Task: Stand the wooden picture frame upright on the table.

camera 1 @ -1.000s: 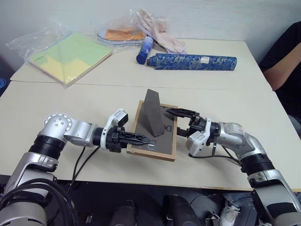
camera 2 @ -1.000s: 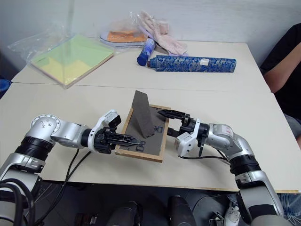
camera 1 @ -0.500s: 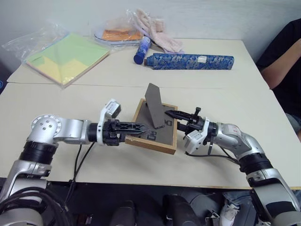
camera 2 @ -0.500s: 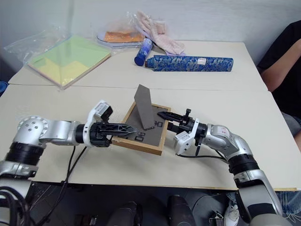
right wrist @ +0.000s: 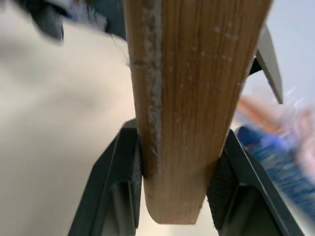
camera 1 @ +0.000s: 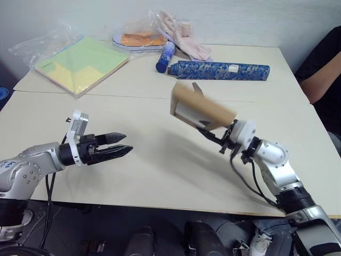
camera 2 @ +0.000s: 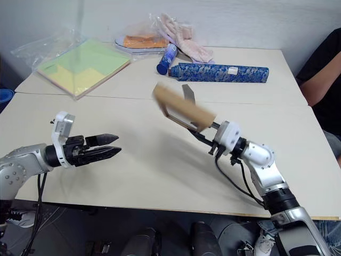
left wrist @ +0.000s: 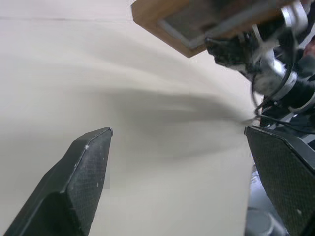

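Note:
The wooden picture frame (camera 1: 203,110) hangs tilted in the air above the middle of the table (camera 1: 138,176), its tan edge toward me. Its grey easel stand (camera 1: 196,88) sticks out behind it. My right gripper (camera 1: 213,132) is shut on the frame's lower edge. In the right wrist view the wooden edge (right wrist: 187,93) sits clamped between both fingers (right wrist: 120,191). My left gripper (camera 1: 128,143) hovers low over the table's left side, well apart from the frame, open and empty. The left wrist view shows its fingertips (left wrist: 86,177) wide apart, with the frame (left wrist: 192,22) far ahead.
At the back of the table lie a green-yellow paper pack in plastic (camera 1: 80,61), a wrapped plate with something orange (camera 1: 141,38), pink gloves (camera 1: 181,37), a blue bottle (camera 1: 164,56) and a long blue patterned roll (camera 1: 218,69). A person's arm (camera 1: 322,80) is at the right edge.
My right gripper has taken over the frame from my left one and rolled it up on edge. My left gripper has let go, opened wide and drawn back to the left.

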Robot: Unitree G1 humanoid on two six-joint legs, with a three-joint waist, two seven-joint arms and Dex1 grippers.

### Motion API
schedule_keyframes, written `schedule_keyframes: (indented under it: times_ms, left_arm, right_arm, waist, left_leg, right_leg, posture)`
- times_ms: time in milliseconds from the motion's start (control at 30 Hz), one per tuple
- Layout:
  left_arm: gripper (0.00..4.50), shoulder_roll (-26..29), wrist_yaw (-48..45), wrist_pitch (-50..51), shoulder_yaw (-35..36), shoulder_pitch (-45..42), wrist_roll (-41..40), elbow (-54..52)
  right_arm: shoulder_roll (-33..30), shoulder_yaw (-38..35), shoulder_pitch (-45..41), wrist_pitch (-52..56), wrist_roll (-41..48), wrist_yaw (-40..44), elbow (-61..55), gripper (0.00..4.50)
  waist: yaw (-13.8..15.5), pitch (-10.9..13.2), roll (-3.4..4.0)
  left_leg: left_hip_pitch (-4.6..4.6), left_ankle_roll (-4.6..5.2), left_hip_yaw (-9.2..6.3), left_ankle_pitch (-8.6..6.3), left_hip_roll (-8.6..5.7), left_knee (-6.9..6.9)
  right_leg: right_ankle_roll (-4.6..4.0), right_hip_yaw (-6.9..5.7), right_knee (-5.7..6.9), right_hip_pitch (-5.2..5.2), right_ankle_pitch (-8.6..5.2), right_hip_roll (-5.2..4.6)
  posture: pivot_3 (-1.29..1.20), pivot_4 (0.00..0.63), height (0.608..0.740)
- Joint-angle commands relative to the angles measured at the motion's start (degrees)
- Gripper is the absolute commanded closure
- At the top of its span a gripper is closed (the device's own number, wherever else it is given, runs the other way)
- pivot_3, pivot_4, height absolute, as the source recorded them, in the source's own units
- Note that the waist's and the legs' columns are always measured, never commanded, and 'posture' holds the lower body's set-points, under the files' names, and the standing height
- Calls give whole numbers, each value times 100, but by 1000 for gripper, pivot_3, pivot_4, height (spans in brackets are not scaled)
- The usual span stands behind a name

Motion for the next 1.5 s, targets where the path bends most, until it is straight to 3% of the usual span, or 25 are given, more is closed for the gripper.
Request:
schedule_keyframes:
  times_ms: [33, 267, 400, 733, 800, 1100, 1267, 1333, 1500]
  left_arm:
    - [0, -137, -234, -296, -43, 131, 436, -325]
    - [0, -393, -511, -319, -136, 175, 807, -449]
    - [0, -497, -598, -269, -134, 134, 908, -450]
    - [0, -690, -642, -318, -118, 7, 1184, -361]
    - [0, -719, -655, -319, -104, -20, 1218, -350]
    - [0, -713, -723, -764, 70, 52, 1686, -98]
    - [0, -539, -857, -1863, 360, 676, 2437, 164]
    - [0, -439, -868, -2570, 542, 1010, 2876, 411]
    - [0, -325, -940, -3948, 774, 1415, 3561, 1150]
  right_arm:
    - [-3, -431, -204, 1541, 602, 69, -38, 3242]
    - [148, -528, -475, 3215, 359, 312, 496, 3242]
    - [281, -734, -490, 4457, 745, 328, 424, 3242]
    - [551, -892, -332, 5044, 233, -5, 437, 3242]
    - [575, -988, -337, 5283, 317, -31, 376, 2534]
    - [239, -1086, -48, 4817, -112, 511, -283, 49]
    - [-370, -1442, 822, 3335, -546, 1238, -991, 49]
    - [-521, -1754, 1360, 1744, -963, 1632, -967, 49]
    - [-697, -2231, 2315, -725, -1353, 2493, -511, 49]
  waist:
    - [0, 0, 0]
    - [-8, 0, 0]
    - [-13, 0, 0]
    - [-10, -3, -1]
    - [-8, -4, -1]
    - [-2, -3, -1]
    - [18, -2, 0]
    - [30, -2, -1]
    - [51, -3, -1]
  left_leg:
    - [-2, 1, 0, -1, 0, -1]
    - [-6, 1, 5, -1, -1, -4]
    - [-6, 2, 6, -1, -1, -5]
    - [-2, 2, 6, -1, -2, -4]
    - [0, 2, 6, -1, -2, -3]
    - [-4, 2, 6, -1, -3, -4]
    - [-6, 10, 8, -7, -4, -11]
    - [-6, 12, 15, -8, -5, -10]
    - [5, 13, 25, -9, -4, -10]
  right_leg:
    - [0, 0, 0, -1, 0, -1]
    - [0, 0, 1, -9, 0, 0]
    - [0, 1, 2, -10, 0, 1]
    - [0, 1, 5, -6, 0, 0]
    - [0, 1, 5, -4, 0, 0]
    - [1, 0, 5, -8, 0, 1]
    - [1, 0, -3, -9, 0, 0]
    - [1, 1, -8, -9, 1, 0]
    - [1, 4, -8, -5, 1, 3]
  posture:
    - [0, 150, 740]
    - [0, 150, 740]
    - [0, 150, 740]
    - [0, 150, 740]
    - [0, 150, 740]
    - [0, 150, 740]
    - [0, 150, 740]
    - [0, 150, 740]
    - [0, 150, 740]
